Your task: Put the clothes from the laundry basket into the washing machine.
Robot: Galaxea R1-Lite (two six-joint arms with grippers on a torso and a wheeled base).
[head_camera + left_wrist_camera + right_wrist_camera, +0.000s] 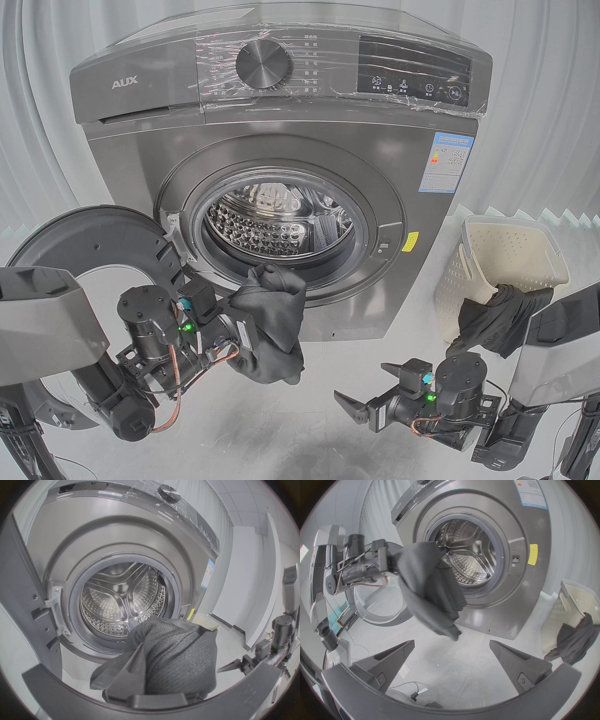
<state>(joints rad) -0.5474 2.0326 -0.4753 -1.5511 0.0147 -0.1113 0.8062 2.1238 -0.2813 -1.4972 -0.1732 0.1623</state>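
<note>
Left tool (256, 328) clamped on a dark garment (275, 312), held just in front of the lower rim of the washing machine (387, 169) drum opening (281, 219). The cloth hangs outside. Door (81, 240) open. Right tool (372, 390) spread wide, empty, low over the floor (281, 431). Laundry basket (512, 250) on floor right of machine, second garment (500, 319) draped over its rim.

Charcoal garment (275, 325), silver washing machine (125, 156), cream basket (512, 250)
</note>
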